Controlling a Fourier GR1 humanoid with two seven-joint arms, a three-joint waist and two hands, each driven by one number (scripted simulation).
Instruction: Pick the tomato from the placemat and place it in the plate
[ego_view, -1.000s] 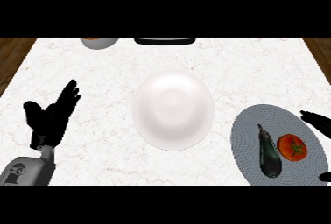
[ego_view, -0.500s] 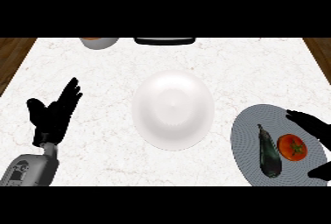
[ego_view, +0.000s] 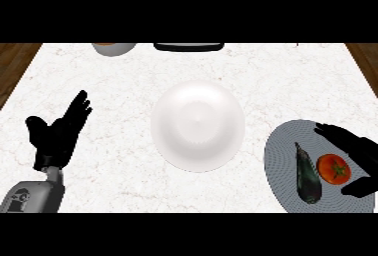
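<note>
Head view: right hand (ego_view: 359, 150) has slid in from the right edge, now fingers spread, straddling tomato (ego_view: 334, 169) on grey placemat (ego_view: 284, 150), w/ eggplant (ego_view: 306, 172) just beside. Not clamped yet; grasp looks imminent. Plate (ego_view: 198, 125) sits left, bare counter (ego_view: 111, 85) between. Left hand (ego_view: 57, 132) rests open, near left edge.

Plate (ego_view: 198, 125) mid-counter, placemat (ego_view: 284, 165) to its right, tomato (ego_view: 334, 169) and eggplant (ego_view: 307, 172) on it
</note>
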